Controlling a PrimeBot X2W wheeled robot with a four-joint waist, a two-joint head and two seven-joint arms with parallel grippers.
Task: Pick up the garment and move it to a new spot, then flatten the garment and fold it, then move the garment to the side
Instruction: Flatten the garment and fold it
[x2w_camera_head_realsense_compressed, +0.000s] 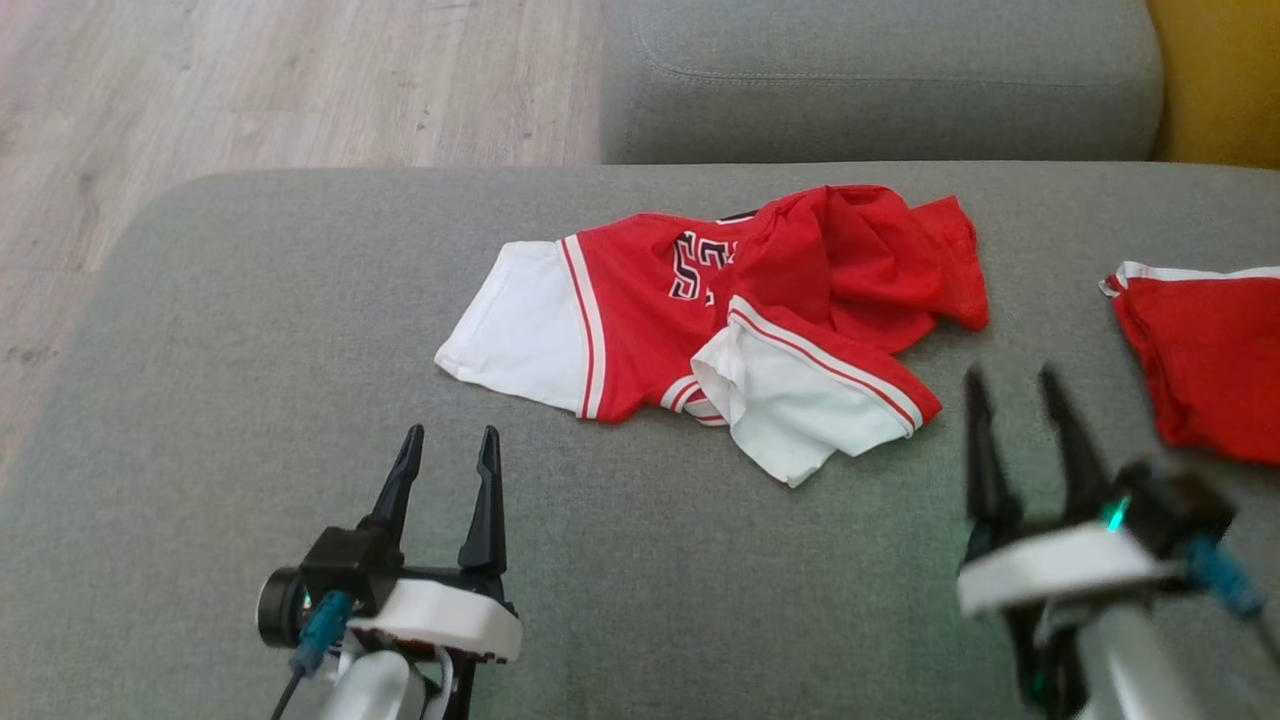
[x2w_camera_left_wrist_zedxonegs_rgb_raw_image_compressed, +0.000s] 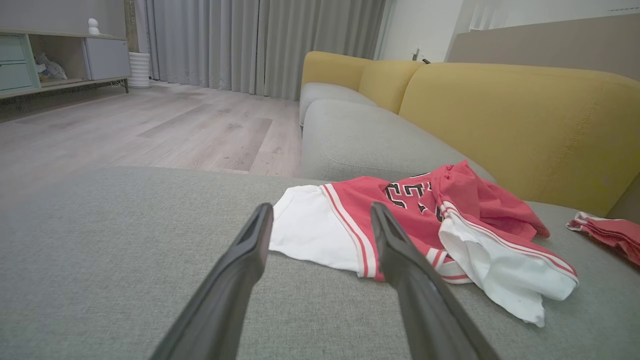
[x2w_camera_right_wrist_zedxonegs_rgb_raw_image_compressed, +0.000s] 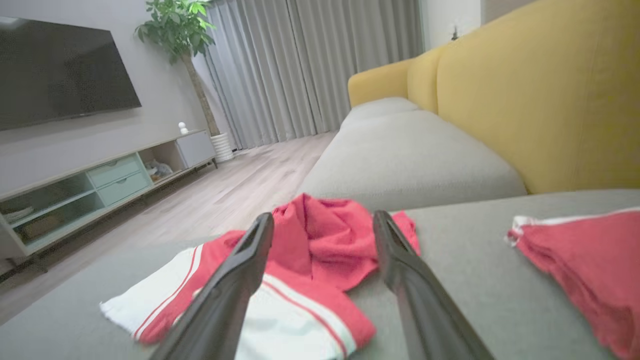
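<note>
**Fingers (x2w_camera_head_realsense_compressed: 487, 490) spread on both arms, garment untouched**

Both pairs of fingers stand open with nothing between them. The left gripper (x2w_camera_head_realsense_compressed: 450, 435) hangs over the front left of the grey seat cushion (x2w_camera_head_realsense_compressed: 250, 350). The right gripper (x2w_camera_head_realsense_compressed: 1012, 378), blurred, is over the cushion's front right. The garment (x2w_camera_head_realsense_compressed: 760, 300) lies crumpled near the cushion's middle, toward its back edge. It is red with white sleeves, and one side is flopped over the other. A second red cloth (x2w_camera_head_realsense_compressed: 1210, 360) sits apart at the cushion's right edge.

The garment looks thin, light and limp, so it will likely sag and drape from any pinch. The flat white sleeve hems look like the best holds. The bunched red mound would likely lift as doubled layers.
</note>
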